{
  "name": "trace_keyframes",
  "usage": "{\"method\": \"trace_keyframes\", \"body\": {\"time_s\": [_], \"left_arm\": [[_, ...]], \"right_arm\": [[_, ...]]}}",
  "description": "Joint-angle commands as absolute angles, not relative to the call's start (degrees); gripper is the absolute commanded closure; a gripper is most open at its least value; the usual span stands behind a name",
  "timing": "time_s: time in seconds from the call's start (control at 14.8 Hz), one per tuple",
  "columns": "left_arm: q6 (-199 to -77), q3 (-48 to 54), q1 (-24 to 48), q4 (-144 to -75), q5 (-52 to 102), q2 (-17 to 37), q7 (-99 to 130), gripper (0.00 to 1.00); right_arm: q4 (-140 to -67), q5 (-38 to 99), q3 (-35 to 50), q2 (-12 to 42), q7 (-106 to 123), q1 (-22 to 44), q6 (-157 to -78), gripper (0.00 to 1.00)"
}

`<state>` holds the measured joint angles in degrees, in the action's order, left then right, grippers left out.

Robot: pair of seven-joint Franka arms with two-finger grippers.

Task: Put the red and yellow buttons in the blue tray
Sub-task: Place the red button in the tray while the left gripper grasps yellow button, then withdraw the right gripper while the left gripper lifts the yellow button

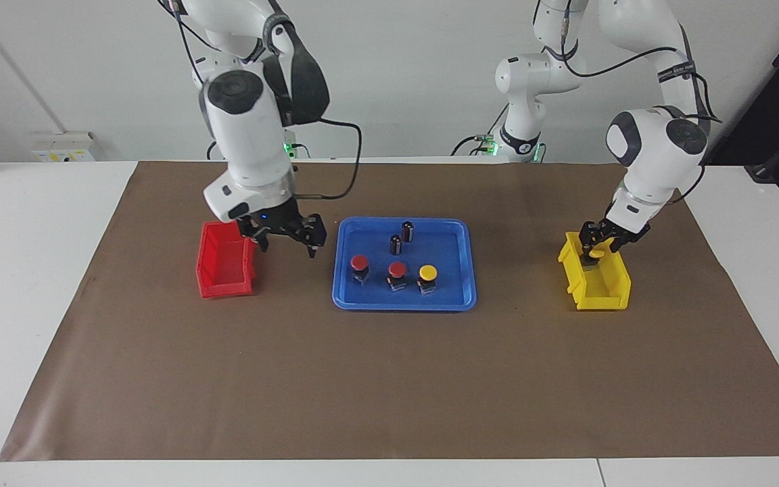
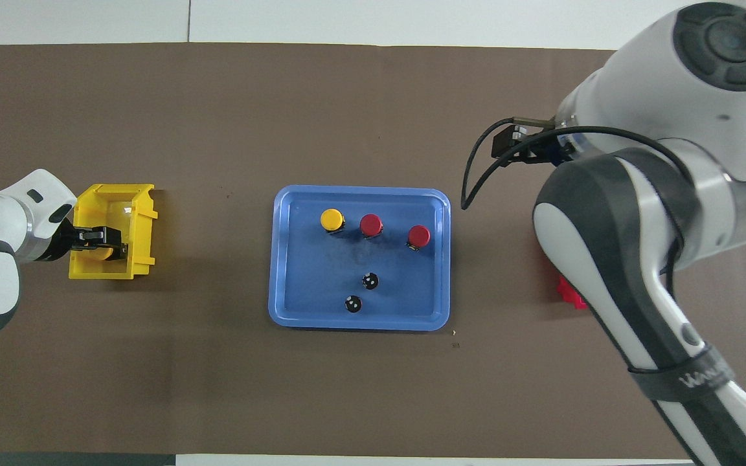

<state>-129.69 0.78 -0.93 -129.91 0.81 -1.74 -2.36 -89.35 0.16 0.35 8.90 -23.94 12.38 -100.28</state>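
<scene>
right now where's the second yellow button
In the facing view, the second yellow button sits in the yellow bin at the left arm's end of the table, with the left gripper part open over it.

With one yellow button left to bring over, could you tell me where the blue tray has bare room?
The blue tray is bare at the left arm's end. The red and yellow buttons crowd its farther edge, and two dark cylinders stand nearer the robots.

right claw raised and spread, left claw lowered
</scene>
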Motion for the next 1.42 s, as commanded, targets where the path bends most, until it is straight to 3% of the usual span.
{"method": "trace_keyframes", "body": {"time_s": [0.0,0.34,0.4,0.54,0.81,1.15,1.35], "left_arm": [[-132.6,0.5,-0.4,-131.7,-0.2,-1.4,-1.2,0.29],[-133.0,0.4,-0.6,-132.6,-0.2,-1.4,-1.9,0.29],[-133.0,0.4,-0.4,-132.7,-0.3,-1.5,-1.5,0.35],[-133.0,0.4,-0.5,-133.0,-0.3,-1.6,-1.2,0.96],[-126.7,0.4,-1.0,-127.9,-0.2,-0.9,-1.0,0.99],[-97.9,1.0,0.6,-105.1,0.0,-0.7,2.6,0.99],[-103.8,1.1,10.3,-107.2,2.7,-0.1,18.3,0.99]], "right_arm": [[-89.6,-0.3,1.2,3.4,-17.7,6.2,-94.0,0.00],[-88.9,-0.5,1.0,-0.3,-3.4,-3.2,-86.6,0.00],[-87.9,-0.4,1.2,-0.3,-0.6,-5.8,-86.2,0.00],[-88.8,-0.4,0.8,-0.4,3.7,-7.6,-85.9,0.00],[-90.3,-0.4,-3.6,-1.9,6.5,-7.7,-83.1,0.00],[-91.4,-1.1,-4.4,-2.5,6.2,-7.6,-83.7,0.00],[-91.3,-1.0,-4.2,-2.4,5.7,-7.5,-83.7,0.00]]}}
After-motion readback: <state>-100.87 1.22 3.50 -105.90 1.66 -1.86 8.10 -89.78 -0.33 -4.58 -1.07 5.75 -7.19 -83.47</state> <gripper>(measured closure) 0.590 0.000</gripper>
